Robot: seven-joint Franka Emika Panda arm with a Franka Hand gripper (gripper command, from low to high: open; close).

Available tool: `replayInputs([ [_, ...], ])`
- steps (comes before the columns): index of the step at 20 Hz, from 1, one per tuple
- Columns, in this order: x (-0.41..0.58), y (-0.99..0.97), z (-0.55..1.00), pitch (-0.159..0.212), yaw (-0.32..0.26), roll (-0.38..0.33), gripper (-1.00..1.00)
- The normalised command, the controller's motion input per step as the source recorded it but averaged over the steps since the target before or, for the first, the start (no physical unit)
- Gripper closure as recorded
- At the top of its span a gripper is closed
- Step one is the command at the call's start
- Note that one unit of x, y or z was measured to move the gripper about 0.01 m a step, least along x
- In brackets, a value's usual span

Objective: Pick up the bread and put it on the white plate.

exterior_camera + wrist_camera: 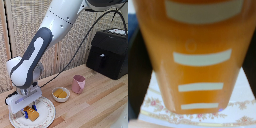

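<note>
Setting: mock home kitchen or dining corner, fitted for robot trials. Evidence: pale wooden plank tabletop; large round white plate with floral rim, near left; small white bowl of yellow-orange food, centre; pink cup just beside it; black boxy countertop appliance, far right; white and grey robot arm overhead.

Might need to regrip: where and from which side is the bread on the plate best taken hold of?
Probably across its narrow sides, from straight above. The bread is a small oblong chunk on the white plate, and the gripper already straddles it from above. The wrist view is too blurred to confirm contact.
</note>
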Motion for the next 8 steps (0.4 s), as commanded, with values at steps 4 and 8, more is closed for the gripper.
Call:
replayInputs([
  [4,0.031,-0.01,0.44,-0.023,-0.007,0.013,-1.00],
  [8,0.059,-0.04,0.36,-0.082,-0.005,0.033,-1.00],
])
